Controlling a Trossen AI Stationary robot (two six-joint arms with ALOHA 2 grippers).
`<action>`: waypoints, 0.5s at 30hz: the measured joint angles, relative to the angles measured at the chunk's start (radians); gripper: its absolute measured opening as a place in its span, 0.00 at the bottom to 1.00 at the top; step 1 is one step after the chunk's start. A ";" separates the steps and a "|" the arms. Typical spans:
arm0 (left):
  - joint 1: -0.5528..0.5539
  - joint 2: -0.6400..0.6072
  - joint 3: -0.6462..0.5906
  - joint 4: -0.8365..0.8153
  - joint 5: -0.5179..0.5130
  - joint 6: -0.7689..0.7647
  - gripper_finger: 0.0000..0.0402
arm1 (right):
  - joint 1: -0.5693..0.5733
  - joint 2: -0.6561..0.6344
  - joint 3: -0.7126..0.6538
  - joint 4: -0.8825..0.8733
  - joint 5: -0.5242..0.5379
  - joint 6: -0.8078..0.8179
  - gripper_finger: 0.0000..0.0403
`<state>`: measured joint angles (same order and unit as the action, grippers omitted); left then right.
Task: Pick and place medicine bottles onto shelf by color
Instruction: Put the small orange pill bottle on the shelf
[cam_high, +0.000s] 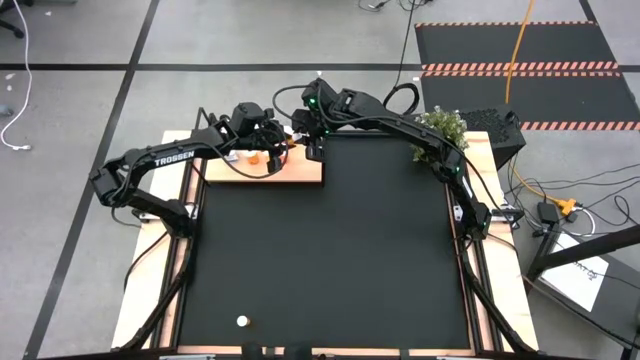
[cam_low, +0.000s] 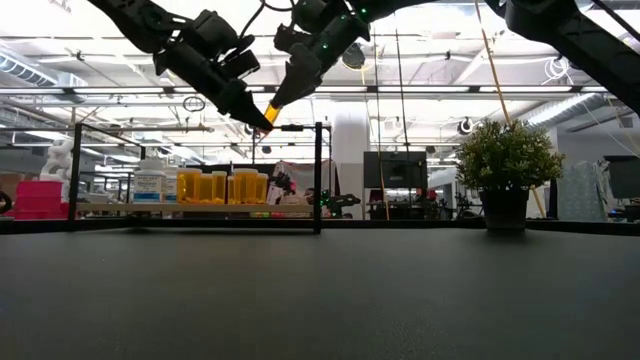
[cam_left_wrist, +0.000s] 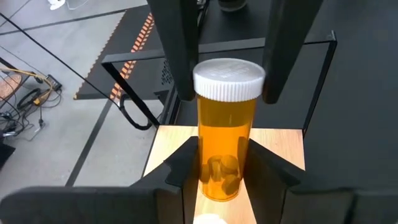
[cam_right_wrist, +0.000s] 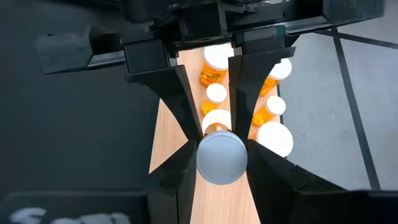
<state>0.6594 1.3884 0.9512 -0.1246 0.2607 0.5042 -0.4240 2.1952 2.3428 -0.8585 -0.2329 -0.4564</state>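
Observation:
An orange medicine bottle with a white cap (cam_left_wrist: 227, 143) is held in the air above the shelf (cam_high: 300, 172), between both grippers. It shows tilted in the low view (cam_low: 270, 114). My left gripper (cam_left_wrist: 224, 177) is shut on its body and my right gripper (cam_right_wrist: 222, 158) is shut on its cap. Several more orange bottles with white caps (cam_right_wrist: 273, 106) and a white bottle (cam_low: 150, 183) stand on the shelf board. Another orange bottle with a white cap (cam_high: 242, 322) sits on the black mat near the table's near edge. My left gripper pinches the lower part of the bottle's orange body (cam_left_wrist: 217, 180) between its two fingers, which lie across the bottle. The bottle is lifted clear of the shelf, its cap end pointing away from the gripper. My right gripper pinches the white cap (cam_right_wrist: 222, 157) between its two fingers, one on each side (cam_left_wrist: 186, 81). The fingers slant down from above, and this gripper looks straight at the cap's top.
Thin black posts (cam_low: 318, 175) stand at the shelf's corners, with a black rail across the top. A potted plant (cam_high: 440, 128) stands at the table's far right. The large black mat (cam_high: 330, 250) covers the middle of the table.

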 joint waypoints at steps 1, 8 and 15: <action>0.000 0.000 0.000 0.000 0.000 0.002 0.26 | 0.000 0.000 0.000 0.000 0.000 0.000 0.29; 0.000 0.000 0.000 0.015 0.001 -0.001 0.27 | 0.001 -0.006 0.000 -0.002 0.000 0.005 0.29; -0.013 -0.007 0.000 0.028 0.000 -0.001 0.26 | 0.008 -0.036 -0.001 0.005 -0.005 0.012 0.43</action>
<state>0.6459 1.3811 0.9508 -0.0967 0.2607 0.5032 -0.4156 2.1589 2.3421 -0.8532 -0.2374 -0.4445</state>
